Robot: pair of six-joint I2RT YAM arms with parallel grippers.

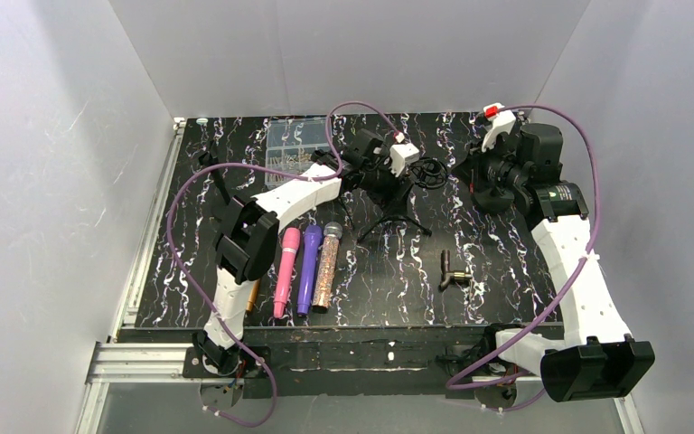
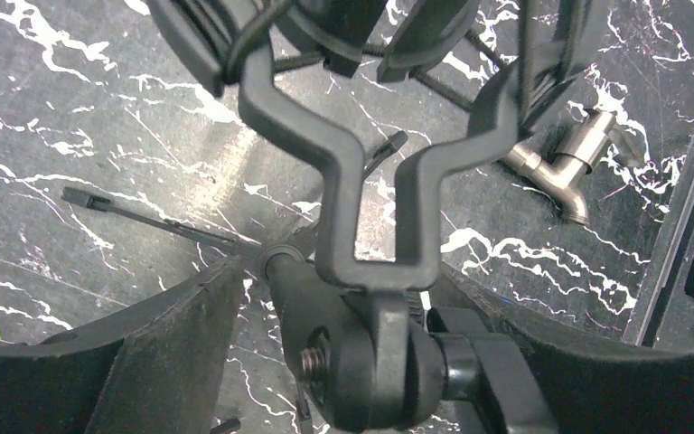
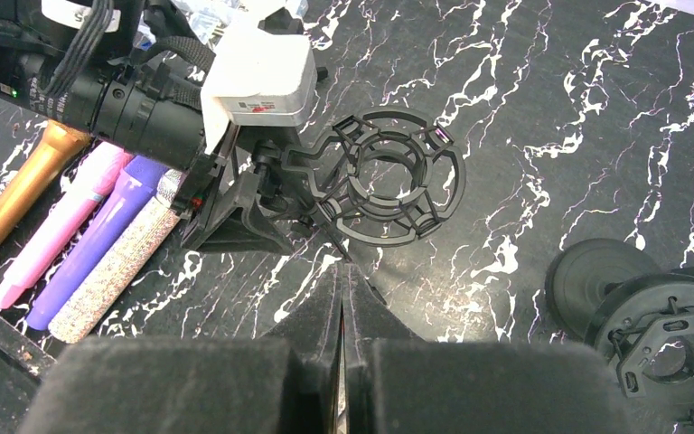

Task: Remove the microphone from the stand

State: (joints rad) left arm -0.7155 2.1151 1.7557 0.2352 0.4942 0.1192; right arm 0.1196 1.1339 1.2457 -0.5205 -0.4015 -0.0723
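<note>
Now, left fingers: apart, one on either side of the pivot joint of the stand, gripping nothing.
stand: upright on its tripod legs on the tabletop; its forked yoke rises between the left fingers and runs on ahead of them.
shock mount: at the top of the stand, just ahead of the right fingers' tips; tabletop shows through its ring.
microphones: four lie side by side on the tabletop (orange, pink, purple, glittery), back from the left fingers toward the arm bases and apart from them; ahead and to the left of the right fingers.
right fingers: pressed together, nothing between them, above the tabletop.
metal elbow piece: on the tabletop, ahead and right of the left fingers.
</note>
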